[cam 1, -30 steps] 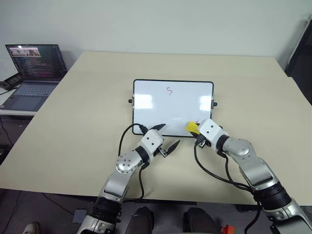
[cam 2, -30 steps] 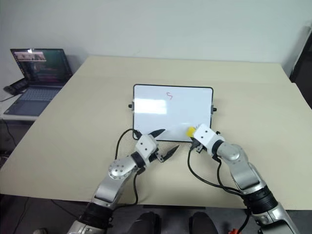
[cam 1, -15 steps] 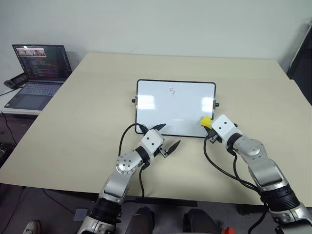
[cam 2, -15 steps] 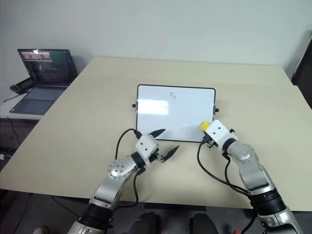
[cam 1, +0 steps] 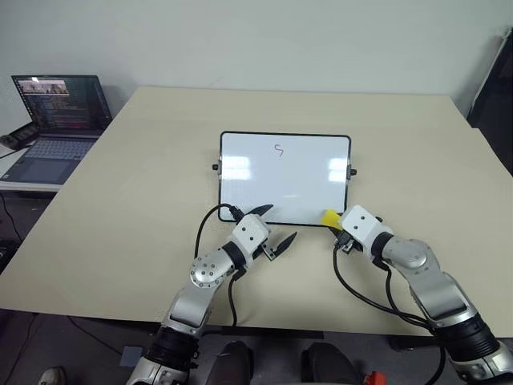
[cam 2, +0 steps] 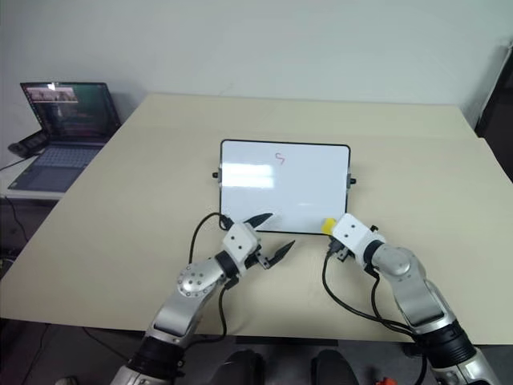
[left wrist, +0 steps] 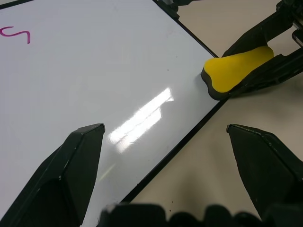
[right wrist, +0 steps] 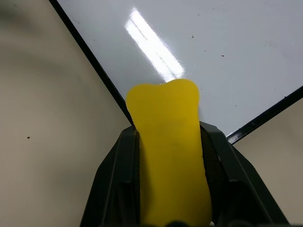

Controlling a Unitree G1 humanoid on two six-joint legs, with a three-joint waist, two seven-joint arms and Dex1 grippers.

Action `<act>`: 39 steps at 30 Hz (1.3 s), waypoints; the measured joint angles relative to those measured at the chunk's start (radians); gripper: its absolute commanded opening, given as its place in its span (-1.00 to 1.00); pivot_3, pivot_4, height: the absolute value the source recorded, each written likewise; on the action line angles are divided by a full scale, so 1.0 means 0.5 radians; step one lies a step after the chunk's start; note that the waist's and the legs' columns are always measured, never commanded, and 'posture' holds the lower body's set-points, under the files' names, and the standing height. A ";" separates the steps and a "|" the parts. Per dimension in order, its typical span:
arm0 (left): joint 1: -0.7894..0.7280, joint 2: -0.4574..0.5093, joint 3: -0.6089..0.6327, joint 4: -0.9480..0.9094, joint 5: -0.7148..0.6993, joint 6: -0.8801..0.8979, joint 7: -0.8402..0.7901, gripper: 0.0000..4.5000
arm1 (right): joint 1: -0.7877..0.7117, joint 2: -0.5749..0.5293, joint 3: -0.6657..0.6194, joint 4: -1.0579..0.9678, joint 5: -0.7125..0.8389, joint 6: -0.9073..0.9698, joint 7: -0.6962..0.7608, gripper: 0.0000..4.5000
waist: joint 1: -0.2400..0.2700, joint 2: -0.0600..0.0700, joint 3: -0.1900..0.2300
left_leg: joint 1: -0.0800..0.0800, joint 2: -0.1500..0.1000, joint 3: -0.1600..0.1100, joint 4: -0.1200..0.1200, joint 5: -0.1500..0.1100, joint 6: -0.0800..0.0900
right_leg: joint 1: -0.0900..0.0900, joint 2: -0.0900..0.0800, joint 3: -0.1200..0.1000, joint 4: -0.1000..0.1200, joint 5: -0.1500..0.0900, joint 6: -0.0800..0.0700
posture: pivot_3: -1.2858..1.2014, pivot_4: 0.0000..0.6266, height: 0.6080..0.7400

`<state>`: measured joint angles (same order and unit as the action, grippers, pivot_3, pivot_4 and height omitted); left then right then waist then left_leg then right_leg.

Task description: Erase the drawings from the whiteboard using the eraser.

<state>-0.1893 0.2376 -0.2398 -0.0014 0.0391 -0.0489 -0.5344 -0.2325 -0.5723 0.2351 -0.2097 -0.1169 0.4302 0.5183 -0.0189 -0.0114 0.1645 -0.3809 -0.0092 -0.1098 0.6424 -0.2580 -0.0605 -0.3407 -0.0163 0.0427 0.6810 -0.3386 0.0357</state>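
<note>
now the right gripper [cam 1: 336, 226] clamps the eraser [cam 1: 329, 217], its long axis pointing onto the whiteboard's [cam 1: 284, 176] near corner.

Looks like an office or lab room. Plain pale wall [cam 1: 280, 40] behind a broad beige worktop [cam 1: 120, 200]. Open laptop [cam 1: 52, 120] on a side desk left of the worktop.

You have a wide beige tabletop [cam 1: 144, 184] in front of you, matte and evenly lit, running back to a plain pale wall [cam 1: 264, 40]. On your far left an open laptop [cam 1: 52, 120] sits on a separate lower white surface [cam 1: 24, 183], its screen lit. At the far right edge a dark panel [cam 1: 493, 88] stands against the wall. Below the near edge you see grey floor [cam 1: 88, 345].
</note>
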 measured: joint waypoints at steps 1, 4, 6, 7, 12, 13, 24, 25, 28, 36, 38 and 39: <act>0.000 -0.001 0.000 0.000 0.000 0.001 0.001 1.00 | -0.005 -0.002 0.000 0.004 0.000 0.002 0.002 -0.42 | -0.001 0.000 0.000 | 0.000 0.000 0.000 0.000 0.000 0.000 | 0.000 0.000 0.000 0.000 0.000 0.000 | 0.03 -0.52 1.00; 0.000 -0.010 -0.007 -0.001 0.002 0.004 0.004 1.00 | -0.021 -0.002 0.000 0.014 0.000 0.014 0.001 -0.42 | -0.002 -0.001 0.000 | 0.000 0.000 0.000 0.001 0.000 0.000 | 0.000 0.000 0.000 0.000 0.000 0.001 | 0.03 -0.52 1.00; 0.000 -0.011 -0.018 -0.001 0.002 0.004 0.004 1.00 | -0.024 0.005 -0.010 0.017 0.000 0.016 -0.011 -0.42 | -0.001 -0.001 0.001 | 0.000 0.000 0.000 0.001 0.000 0.000 | 0.000 0.000 0.000 0.000 0.000 0.001 | 0.03 -0.52 1.00; 0.000 -0.011 -0.018 -0.001 0.002 0.004 0.003 1.00 | -0.023 0.015 -0.034 0.016 0.002 0.016 -0.035 -0.42 | -0.001 -0.002 0.001 | 0.000 0.000 0.000 0.001 0.000 0.000 | 0.000 0.000 0.000 0.000 0.000 0.001 | 0.03 -0.52 1.00; 0.000 0.001 -0.018 -0.004 0.001 0.004 0.002 1.00 | 0.032 0.043 -0.128 -0.043 0.043 0.001 -0.053 -0.42 | -0.002 -0.002 0.002 | -0.002 0.000 0.000 -0.001 0.000 0.000 | -0.002 0.000 0.001 0.000 0.000 0.001 | 0.03 -0.52 1.00; 0.000 0.004 -0.018 -0.004 0.001 0.004 0.002 1.00 | 0.044 0.048 -0.129 -0.052 0.043 -0.005 -0.052 -0.42 | -0.003 -0.002 0.002 | -0.002 0.000 0.000 -0.002 0.000 0.000 | -0.003 0.000 0.001 0.000 0.000 0.001 | 0.03 -0.52 1.00; 0.028 0.023 0.007 -0.083 0.004 0.009 0.049 1.00 | 0.001 0.226 -0.171 -0.127 0.133 -0.072 -0.054 -0.42 | -0.023 -0.002 0.004 | -0.009 0.001 0.003 -0.007 0.000 0.000 | -0.014 0.000 0.002 -0.002 0.000 0.000 | 0.03 -0.52 1.00; 0.038 0.026 0.031 -0.090 0.006 0.009 0.076 1.00 | -0.013 0.243 -0.196 -0.133 0.155 -0.107 -0.054 -0.42 | -0.022 -0.002 0.004 | -0.010 0.000 0.003 -0.007 0.000 0.000 | -0.015 0.000 0.002 -0.002 0.000 0.000 | 0.03 -0.52 1.00; 0.065 0.027 0.094 -0.116 0.009 0.009 0.148 1.00 | -0.028 0.248 -0.227 -0.168 0.203 -0.194 -0.039 -0.42 | -0.020 -0.002 0.004 | -0.012 0.001 0.003 -0.007 0.000 0.000 | -0.016 0.000 0.002 -0.002 0.000 0.000 | 0.03 -0.52 1.00; 0.102 0.005 0.156 -0.147 0.040 0.041 0.280 1.00 | -0.062 0.311 -0.204 -0.121 0.203 -0.275 -0.033 -0.42 | -0.021 -0.002 0.004 | -0.014 0.000 0.003 -0.007 0.000 0.000 | -0.018 -0.001 0.002 -0.001 0.000 0.000 | 0.03 -0.52 1.00; 0.094 0.004 0.156 -0.146 0.041 0.041 0.284 1.00 | -0.100 0.321 -0.188 -0.088 0.201 -0.288 -0.033 -0.42 | -0.021 -0.002 0.004 | -0.014 0.001 0.004 -0.007 0.000 0.000 | -0.019 -0.001 0.002 -0.001 0.000 0.000 | 0.03 -0.52 1.00; 0.085 0.003 0.156 -0.143 0.041 0.041 0.284 1.00 | -0.129 0.330 -0.187 -0.057 0.200 -0.303 -0.033 -0.42 | -0.022 -0.002 0.004 | -0.015 0.000 0.004 -0.007 0.000 0.000 | -0.019 0.000 0.002 -0.001 0.000 0.000 | 0.03 -0.52 1.00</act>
<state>-0.1466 0.2392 -0.1619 -0.0728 0.0596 -0.0285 -0.3924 -0.2970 -0.4072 0.1414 -0.2381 -0.0169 0.2788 0.5016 -0.0299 -0.0126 0.1666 -0.3882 -0.0090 -0.1078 0.6389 -0.2579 -0.0606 -0.3504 -0.0165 0.0437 0.6803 -0.3385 0.0358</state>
